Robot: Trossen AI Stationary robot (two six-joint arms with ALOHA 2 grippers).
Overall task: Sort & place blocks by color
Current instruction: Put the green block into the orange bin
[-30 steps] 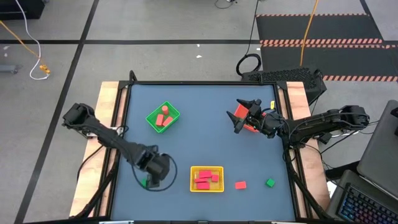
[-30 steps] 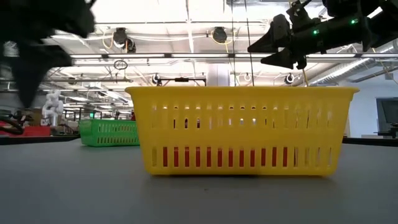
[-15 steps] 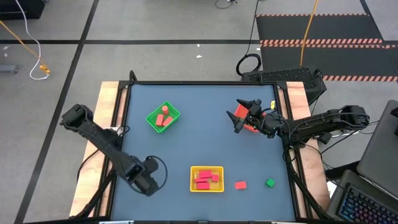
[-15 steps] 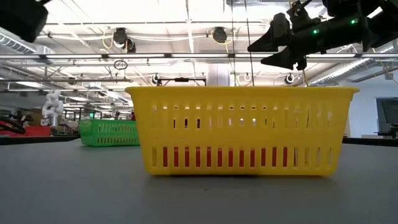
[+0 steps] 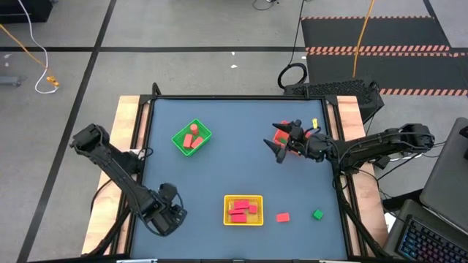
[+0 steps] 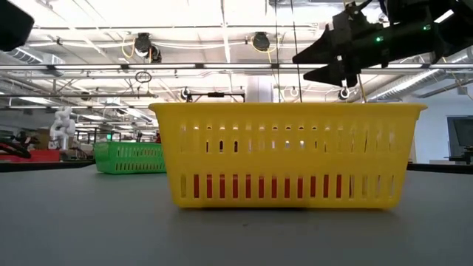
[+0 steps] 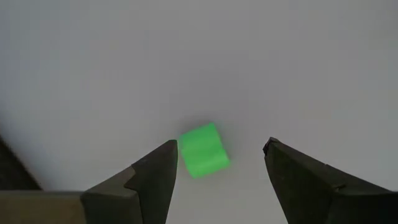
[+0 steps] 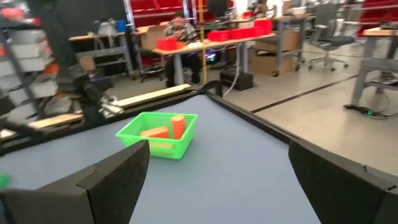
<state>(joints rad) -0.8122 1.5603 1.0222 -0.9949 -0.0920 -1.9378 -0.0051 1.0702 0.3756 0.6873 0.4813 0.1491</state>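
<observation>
From above, the left gripper (image 5: 170,218) hangs over the table's (image 5: 241,157) near-left corner, while its wrist view shows jaws open astride the green block (image 7: 203,150), suggesting it should descend centred before closing; the right gripper (image 5: 280,145) waits open.

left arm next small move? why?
Probably lower straight down and close. In the left wrist view the left gripper is open above the table, with a green block lying loose between its fingers, nearer one finger, so a slight recentre first may help. The right gripper waits over the table's far-right part.
</observation>
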